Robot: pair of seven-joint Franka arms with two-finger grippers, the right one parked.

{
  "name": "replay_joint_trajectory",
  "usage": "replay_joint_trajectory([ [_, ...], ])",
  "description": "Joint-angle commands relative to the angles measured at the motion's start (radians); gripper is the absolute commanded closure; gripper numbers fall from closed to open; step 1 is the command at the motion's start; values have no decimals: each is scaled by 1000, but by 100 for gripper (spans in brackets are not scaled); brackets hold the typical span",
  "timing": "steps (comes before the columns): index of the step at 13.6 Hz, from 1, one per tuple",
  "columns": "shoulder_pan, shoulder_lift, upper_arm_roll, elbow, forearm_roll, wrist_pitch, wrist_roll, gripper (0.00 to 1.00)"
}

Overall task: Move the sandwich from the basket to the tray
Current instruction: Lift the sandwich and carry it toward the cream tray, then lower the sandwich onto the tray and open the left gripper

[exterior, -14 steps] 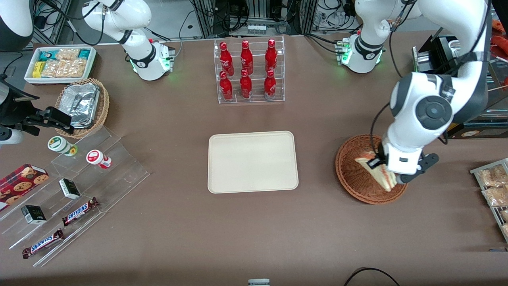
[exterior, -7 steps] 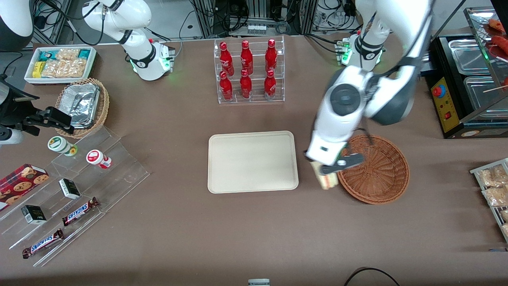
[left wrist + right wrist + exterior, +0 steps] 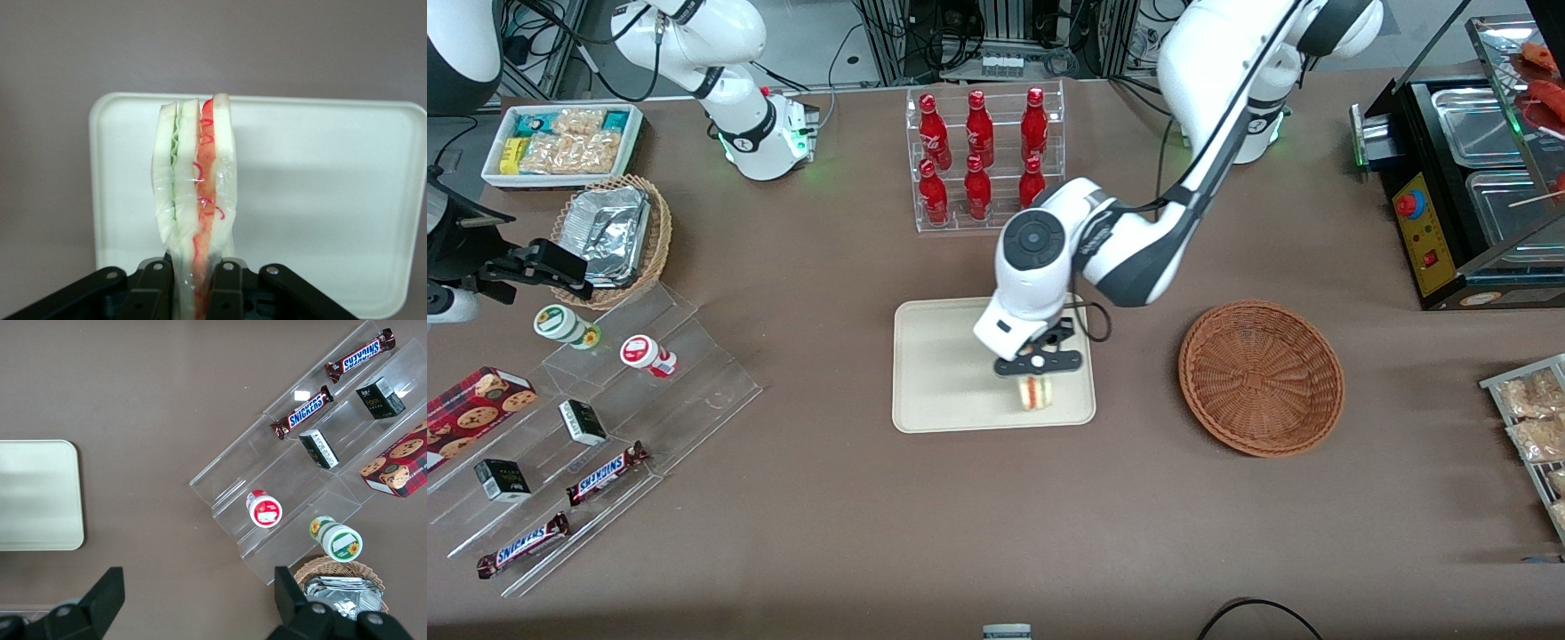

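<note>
the sandwich [image 3: 195, 200] is held pinched in the hand [image 3: 1036, 366], hanging over the tray [image 3: 934, 373], its long axis pointing down toward the tray's nearer edge; the basket [image 3: 1261, 378] lies emptied beside it.

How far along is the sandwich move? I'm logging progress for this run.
Done: the basket is empty, so the sandwich is out. In hand: the end effector is shut on the sandwich, holding it over the tray near the edge closest to the front camera. Left: set it on the tray and release; contact with the tray can't be confirmed.
</note>
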Motion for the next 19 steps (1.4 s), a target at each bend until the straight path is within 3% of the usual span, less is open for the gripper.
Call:
replay_joint_trajectory([
  [1, -34, 66, -21, 42, -1, 30, -10, 100],
  [11, -80, 148, -18, 45, 5, 41, -4, 99],
  [12, -80, 149, -18, 45, 5, 41, -4, 93],
  [14, -81, 155, -18, 47, 5, 43, -4, 5],
  [15, -81, 155, -18, 47, 23, 43, -10, 0],
  [19, -78, 131, -19, 47, 37, 35, -16, 0],
])
